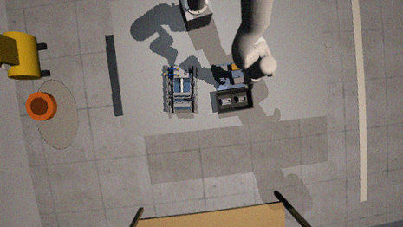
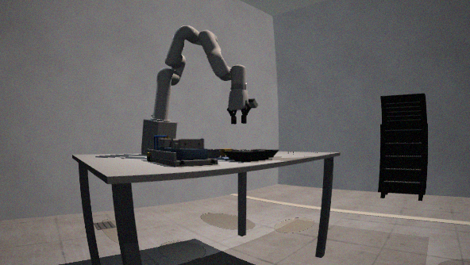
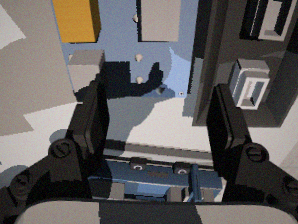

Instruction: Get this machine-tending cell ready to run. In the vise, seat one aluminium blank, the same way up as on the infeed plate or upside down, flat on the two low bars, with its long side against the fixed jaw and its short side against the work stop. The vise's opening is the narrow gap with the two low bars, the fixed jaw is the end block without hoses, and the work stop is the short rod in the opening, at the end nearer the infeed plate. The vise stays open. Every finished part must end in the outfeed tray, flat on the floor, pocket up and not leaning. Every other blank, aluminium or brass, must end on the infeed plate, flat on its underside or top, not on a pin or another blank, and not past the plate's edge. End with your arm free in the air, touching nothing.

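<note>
My gripper (image 3: 158, 101) (image 2: 238, 118) is open and empty, high in the air over the border between the blue infeed plate (image 3: 120, 36) and the dark outfeed tray (image 3: 246, 43). On the plate lie a brass blank (image 3: 75, 10), an aluminium blank (image 3: 161, 8) and a second grey blank (image 3: 87, 62) partly in shadow. Two finished parts (image 3: 273, 10) (image 3: 249, 83) lie pocket up in the tray. The vise (image 1: 180, 90) stands left of the plate; its edge shows at the bottom of the wrist view (image 3: 153, 172). In the overhead view my arm hides part of the plate (image 1: 229, 76).
The arm's base block (image 1: 197, 16) stands at the table's far edge. A dark bar (image 1: 114, 81) lies on the floor left of the table. A black rack (image 2: 402, 144) stands to the right, away from the table.
</note>
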`<state>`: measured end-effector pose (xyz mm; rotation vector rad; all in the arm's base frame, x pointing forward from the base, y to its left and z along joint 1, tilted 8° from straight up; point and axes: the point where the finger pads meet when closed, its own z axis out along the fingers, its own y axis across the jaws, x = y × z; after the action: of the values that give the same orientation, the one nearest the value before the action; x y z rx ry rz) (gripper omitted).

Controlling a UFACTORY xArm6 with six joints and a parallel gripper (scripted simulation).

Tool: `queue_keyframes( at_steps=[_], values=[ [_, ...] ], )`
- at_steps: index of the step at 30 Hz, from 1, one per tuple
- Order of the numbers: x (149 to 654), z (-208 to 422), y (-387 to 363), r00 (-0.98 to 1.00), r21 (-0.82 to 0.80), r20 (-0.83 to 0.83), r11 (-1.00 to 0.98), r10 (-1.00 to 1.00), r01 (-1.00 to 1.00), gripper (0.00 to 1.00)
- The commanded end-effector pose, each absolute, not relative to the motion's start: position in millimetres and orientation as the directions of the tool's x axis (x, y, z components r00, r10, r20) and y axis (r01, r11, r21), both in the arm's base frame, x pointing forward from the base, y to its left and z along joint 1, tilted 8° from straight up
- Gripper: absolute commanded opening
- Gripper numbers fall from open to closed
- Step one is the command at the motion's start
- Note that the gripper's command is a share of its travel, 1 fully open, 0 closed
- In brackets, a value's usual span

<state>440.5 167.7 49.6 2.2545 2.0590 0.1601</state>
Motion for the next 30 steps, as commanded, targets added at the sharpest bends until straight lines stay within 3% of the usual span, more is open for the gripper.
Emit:
queue_keyframes(
  at_steps=[1, 30],
  values=[
    [443, 42, 168, 0.089, 0.136, 0.022, -0.091, 0.996, 0.987, 0.69],
    [456, -52, 170, 0.089, 0.136, 0.022, -0.091, 0.996, 0.987, 0.69]
  ],
)
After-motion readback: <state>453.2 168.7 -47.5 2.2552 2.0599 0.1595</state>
